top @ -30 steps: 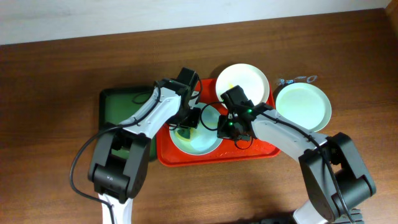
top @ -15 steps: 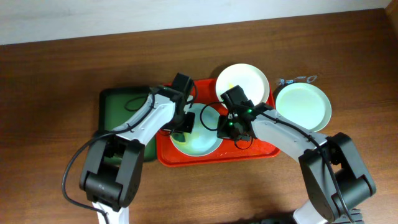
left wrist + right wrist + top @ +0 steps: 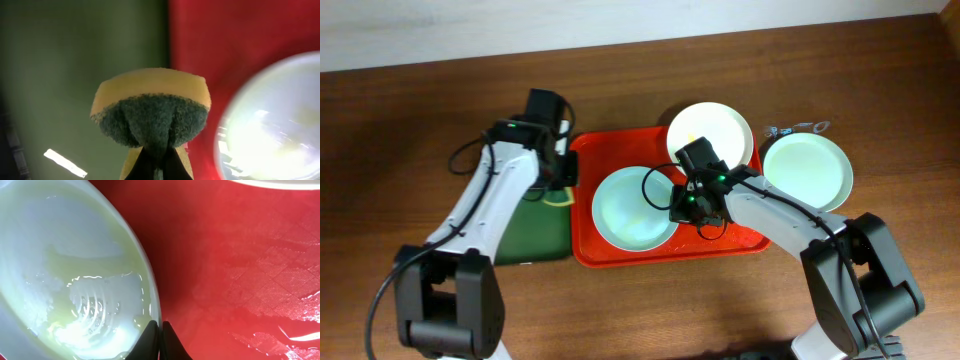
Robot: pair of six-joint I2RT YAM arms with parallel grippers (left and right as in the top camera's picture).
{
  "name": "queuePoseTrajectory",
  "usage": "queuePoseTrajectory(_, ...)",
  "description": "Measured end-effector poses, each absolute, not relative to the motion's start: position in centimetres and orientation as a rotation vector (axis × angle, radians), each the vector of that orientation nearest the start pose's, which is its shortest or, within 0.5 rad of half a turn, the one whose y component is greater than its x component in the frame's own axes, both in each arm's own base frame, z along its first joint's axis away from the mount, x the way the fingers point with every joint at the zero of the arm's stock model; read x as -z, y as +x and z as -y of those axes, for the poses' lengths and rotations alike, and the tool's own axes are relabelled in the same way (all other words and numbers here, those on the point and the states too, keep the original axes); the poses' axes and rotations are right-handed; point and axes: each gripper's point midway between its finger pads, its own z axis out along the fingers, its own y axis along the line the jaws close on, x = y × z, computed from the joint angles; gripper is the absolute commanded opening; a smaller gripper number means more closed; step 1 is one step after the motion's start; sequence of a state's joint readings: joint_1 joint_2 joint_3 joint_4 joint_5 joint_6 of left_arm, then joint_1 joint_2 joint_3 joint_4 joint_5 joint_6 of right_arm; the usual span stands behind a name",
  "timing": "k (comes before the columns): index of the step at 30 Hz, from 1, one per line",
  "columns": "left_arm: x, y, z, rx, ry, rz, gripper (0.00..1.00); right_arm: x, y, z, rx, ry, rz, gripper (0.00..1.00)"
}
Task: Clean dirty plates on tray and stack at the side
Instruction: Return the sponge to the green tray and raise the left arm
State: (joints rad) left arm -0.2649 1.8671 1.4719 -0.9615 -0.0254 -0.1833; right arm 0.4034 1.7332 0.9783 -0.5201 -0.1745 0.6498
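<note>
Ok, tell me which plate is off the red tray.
The pale green plate, on the table right of the tray; the other two lie in it.

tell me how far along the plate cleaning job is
Done: the pale green plate lies off the red tray, showing no smear. In hand: the right gripper pinches the rim of the wet pale blue plate; the left gripper holds the sponge over the green tray edge. Left: the cream-white plate, yellow smear showing, then stacking.
</note>
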Motion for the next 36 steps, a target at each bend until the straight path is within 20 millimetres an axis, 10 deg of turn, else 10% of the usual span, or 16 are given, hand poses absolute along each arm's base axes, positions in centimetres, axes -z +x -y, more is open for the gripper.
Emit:
queuePoseTrajectory(6,-7.9,39.2,2.7,-0.088,-0.141,-2.930,0.00,-1.7,31.3,-16.6,-0.444,0.324,-2.923,0.06)
queuePoseTrajectory(12,-4.6,38.2,2.1,-0.095,-0.172,-2.935,0.00,-1.7,31.3,-16.6,-0.444,0.323,-2.922,0.10)
queuePoseTrajectory(19,-4.1,37.2,2.3,-0.080,-0.182,-2.972,0.63,-1.7,31.3,-16.6,-0.444,0.323,-2.923,0.19)
queuePoseTrajectory(22,-6.8,38.4,2.5,-0.064,-0.194,-2.949,0.79,-1.7,31.3,-16.6,-0.445,0.324,-2.923,0.34)
queuePoseTrajectory(29,-21.0,44.4,-1.5,-0.011,-0.348,-2.637,0.99,-1.7,31.2,-16.6,-0.439,0.319,-2.930,0.49)
queuePoseTrajectory(34,-22.1,44.1,-3.9,-0.026,-0.416,-2.605,0.99,-1.6,31.1,-16.5,-0.438,0.322,-2.932,0.66)
queuePoseTrajectory(36,-22.1,44.1,-3.8,-0.025,-0.413,-2.606,0.99,-1.5,30.6,-16.3,-0.422,0.327,-2.956,0.43)
